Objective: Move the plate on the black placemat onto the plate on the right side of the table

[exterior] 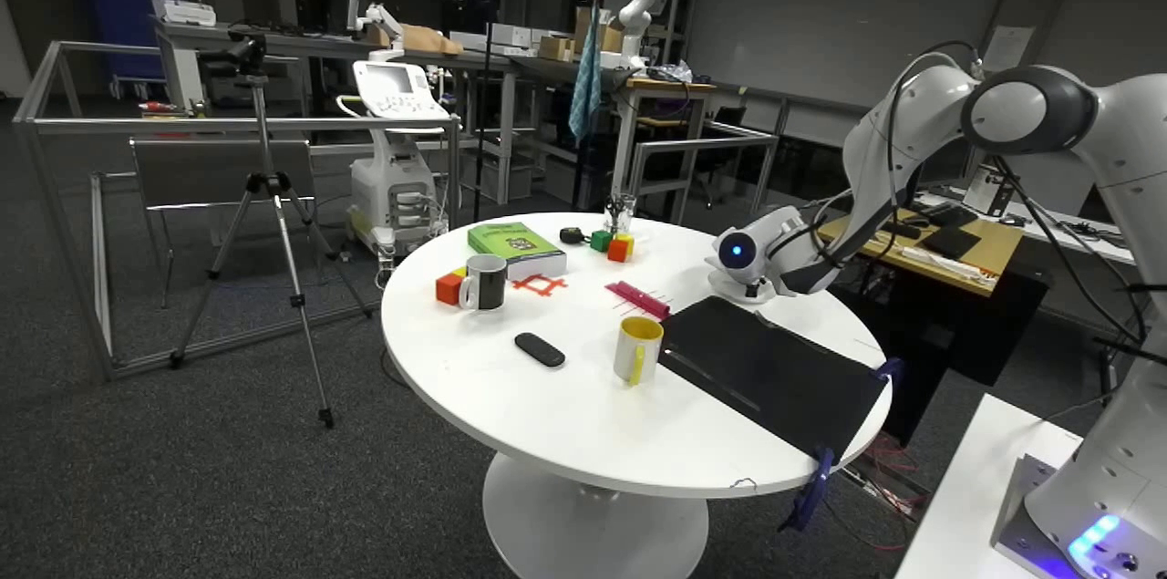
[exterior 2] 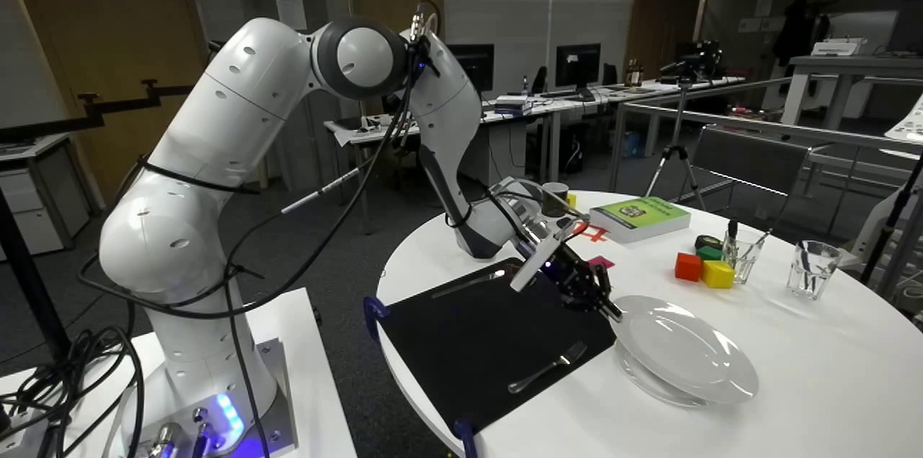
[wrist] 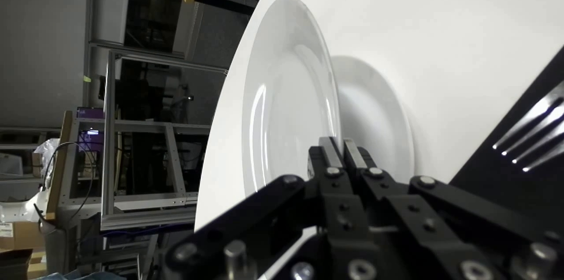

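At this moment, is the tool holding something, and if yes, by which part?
Yes. The tool pinches the upper glossy white round plate by its rim, on the side towards the black rectangular placemat.

Both exterior views reach me dim toward the back, while the round white tabletop [exterior: 547, 415] reads bright, nearly washed out on my wrist view. There, hard glare streaks the glossy round white plate [wrist: 288, 108] and the silver metal fork [wrist: 538, 109] glints. A slim blue lamp strip [exterior 2: 230, 413] glows in both exterior views.
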